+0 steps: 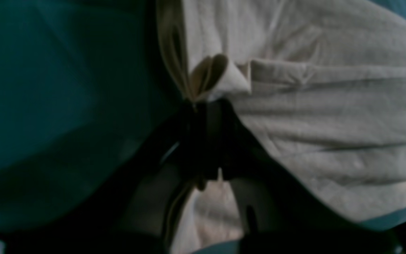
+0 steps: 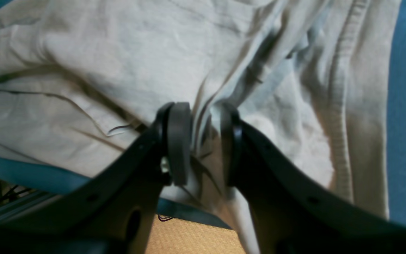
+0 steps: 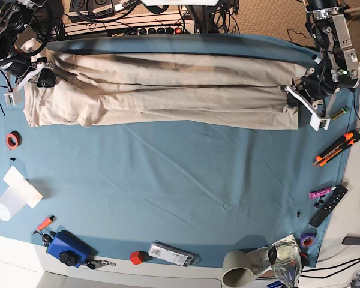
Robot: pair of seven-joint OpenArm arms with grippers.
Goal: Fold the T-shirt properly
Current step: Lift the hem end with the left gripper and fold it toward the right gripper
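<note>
The T-shirt lies stretched out in a long band along the far edge of the table cloth, well apart from the small tools on the near edge, such as the blue box and the cup. It is already folded lengthwise, so the step in hand seems to be a second fold, with each arm at one end. In the left wrist view, the left gripper has its jaws drawn close together on the layered edge of the T-shirt, and the folded cloth stands up just above the tips; the grip looks thin, so the arm should probably lift slowly to keep all layers together. In the right wrist view, the right gripper is partly closed but holds nothing, with a bunch of the T-shirt showing between its two pads, just beside the ribbed collar. To do this step well, both ends should rise at the same height and travel together, keeping the cloth lightly tight between them. One risk is that a lower layer slips out on the left side. Another is that the T-shirt drags on the table cloth and wrinkles it.
</note>
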